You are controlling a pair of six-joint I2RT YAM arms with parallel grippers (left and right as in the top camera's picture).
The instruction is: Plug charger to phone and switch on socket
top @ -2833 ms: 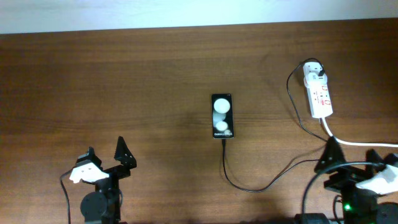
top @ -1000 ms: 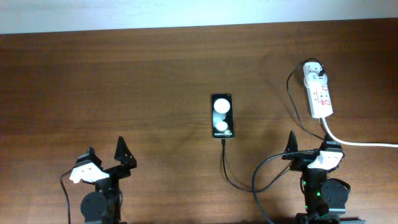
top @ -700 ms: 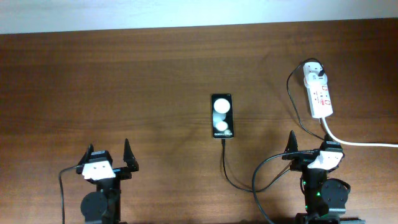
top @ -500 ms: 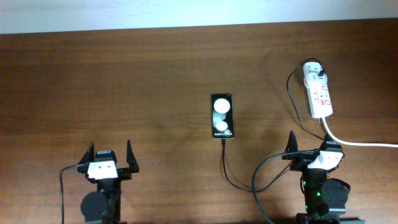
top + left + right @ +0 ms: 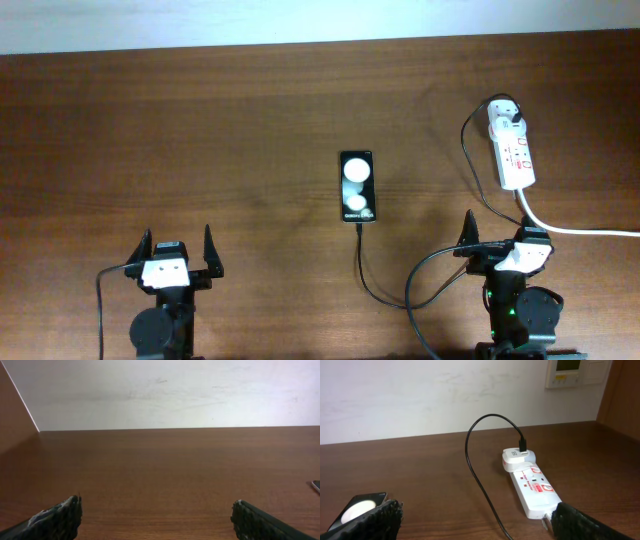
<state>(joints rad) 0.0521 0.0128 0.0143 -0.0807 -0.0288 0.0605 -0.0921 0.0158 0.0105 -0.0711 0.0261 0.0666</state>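
The black phone (image 5: 359, 187) lies face up at the table's middle. The thin black charger cable (image 5: 372, 290) runs from the phone's near edge, loops right and rises to the white adapter (image 5: 505, 115) plugged into the far end of the white socket strip (image 5: 516, 155). My left gripper (image 5: 178, 243) is open and empty at the front left. My right gripper (image 5: 497, 235) is open and empty, below the strip. The right wrist view shows the strip (image 5: 535, 489), the adapter (image 5: 516, 458), the cable (image 5: 475, 467) and the phone (image 5: 364, 506) behind my open fingers (image 5: 477, 515). The left wrist fingers (image 5: 157, 512) are open over bare wood.
The strip's thick white cord (image 5: 585, 232) runs off the right edge, just above my right gripper. The phone's corner (image 5: 316, 485) peeks in at the left wrist view's right edge. A wall with a white control panel (image 5: 570, 372) lies behind the table.
My right arm has swung left from the table's right edge to face the strip. My left gripper has turned to point straight ahead. Phone, cable and strip have not moved.
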